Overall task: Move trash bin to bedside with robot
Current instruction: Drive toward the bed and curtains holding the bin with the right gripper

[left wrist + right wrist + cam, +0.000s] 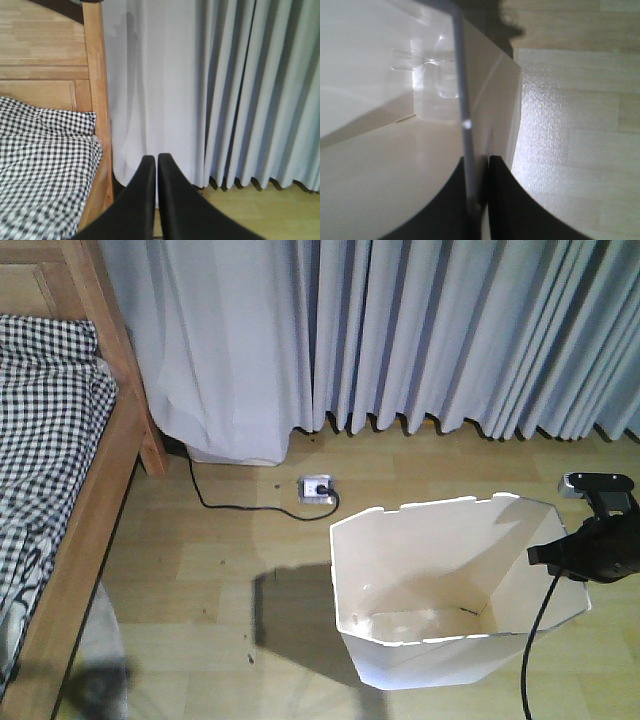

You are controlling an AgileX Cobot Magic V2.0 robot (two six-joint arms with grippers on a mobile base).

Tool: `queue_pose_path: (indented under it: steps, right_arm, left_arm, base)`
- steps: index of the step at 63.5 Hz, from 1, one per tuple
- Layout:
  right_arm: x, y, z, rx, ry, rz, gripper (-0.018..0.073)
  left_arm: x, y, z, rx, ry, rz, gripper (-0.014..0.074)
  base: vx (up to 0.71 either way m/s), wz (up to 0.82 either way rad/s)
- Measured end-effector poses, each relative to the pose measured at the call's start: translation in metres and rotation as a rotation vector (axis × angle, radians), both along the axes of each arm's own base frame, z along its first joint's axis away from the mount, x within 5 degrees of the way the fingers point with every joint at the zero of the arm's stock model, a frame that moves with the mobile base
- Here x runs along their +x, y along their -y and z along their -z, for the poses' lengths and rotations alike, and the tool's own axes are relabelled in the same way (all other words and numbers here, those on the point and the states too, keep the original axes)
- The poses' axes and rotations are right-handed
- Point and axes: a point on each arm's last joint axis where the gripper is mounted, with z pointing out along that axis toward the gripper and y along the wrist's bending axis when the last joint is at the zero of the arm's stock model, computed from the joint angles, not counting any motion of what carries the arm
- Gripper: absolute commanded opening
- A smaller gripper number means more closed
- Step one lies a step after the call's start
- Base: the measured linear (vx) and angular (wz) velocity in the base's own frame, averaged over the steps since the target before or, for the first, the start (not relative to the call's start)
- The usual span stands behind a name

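Right, status. The trash bin [440, 665] is hanging tilted above the wood floor [220, 540], well apart from the bed [90, 530], with bare floor between them and the curtain [450, 330] behind.

The right gripper [479, 162] is clamped on the bin's right-side wall at the rim, one finger inside and one outside. In the right wrist view the thin wall is seen edge-on between the jaws. The left gripper [156, 160] is closed, with the tips nearly touching and nothing held. It is pointed toward the headboard and curtain.

Handling, as judged:
- **Weight:** Nothing sizeable is seen inside and the plastic is thin-walled, so a light load is expected.
- **Stiffness:** The wall is likely to bow under a one-sided pinch. The faceted creases should add stiffness, so a hold near a crease is preferred over mid-panel.
- **Slip:** The surface is glossy, so slip is possible if the bin is moved fast.
- **Balance:** With a single-edge hold, the bin is likely to swing while lifted. A low carry is advised.
- **Clamp force:** Force is best kept moderate, since the rim may crease or crack at the notches.

A power socket [317, 488] and its cable [215, 502] are lying on the floor near the curtain and are to be kept off the route.
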Motion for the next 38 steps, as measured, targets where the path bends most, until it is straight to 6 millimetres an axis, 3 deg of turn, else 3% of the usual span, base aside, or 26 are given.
queue_pose_path:
  steps: [38]
  right_arm:
    - [0.0,0.0,0.0,0.0,0.0,0.0,-0.0006]
  left_arm:
    - [0.0,0.0,0.0,0.0,0.0,0.0,-0.0006]
  base:
    - [0.27,0.04]
